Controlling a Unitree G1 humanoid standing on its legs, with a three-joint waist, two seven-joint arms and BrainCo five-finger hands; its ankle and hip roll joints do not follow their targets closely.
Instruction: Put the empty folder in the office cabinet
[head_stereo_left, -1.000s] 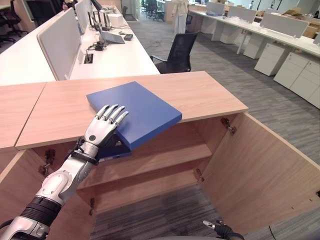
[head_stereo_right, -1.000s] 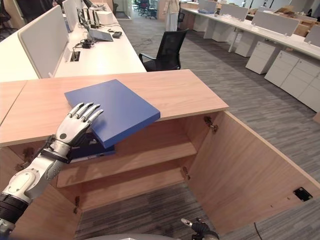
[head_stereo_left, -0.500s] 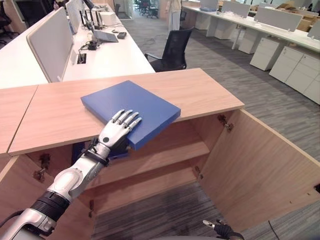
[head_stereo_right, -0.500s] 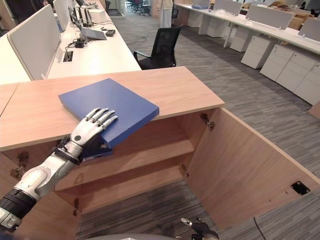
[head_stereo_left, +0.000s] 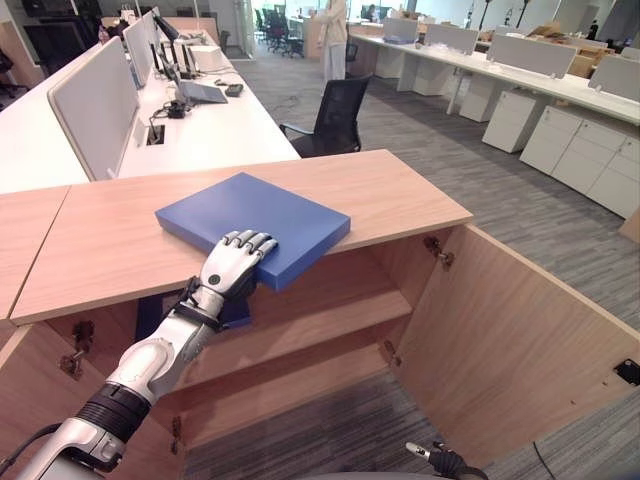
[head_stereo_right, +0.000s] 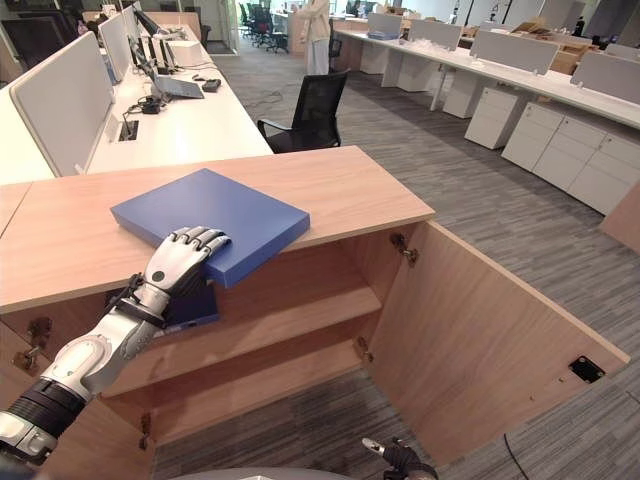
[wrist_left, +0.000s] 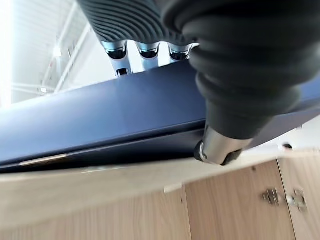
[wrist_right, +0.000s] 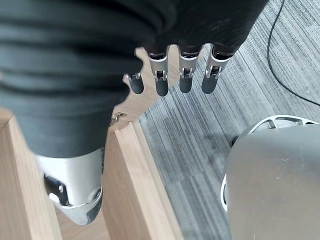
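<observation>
On top of the light wooden office cabinet (head_stereo_left: 400, 190), whose door (head_stereo_left: 520, 340) stands open, lies the flat blue folder (head_stereo_left: 255, 220), one corner jutting past the front edge. The left hand (head_stereo_left: 235, 265) grips that corner, fingers curled over, thumb beneath. The right hand (wrist_right: 172, 75) hangs near the cabinet door with fingers relaxed, holding nothing.

flat blue folder (head_stereo_left: 250, 220) overhanging open wooden cabinet's (head_stereo_left: 400, 190) top edge
</observation>
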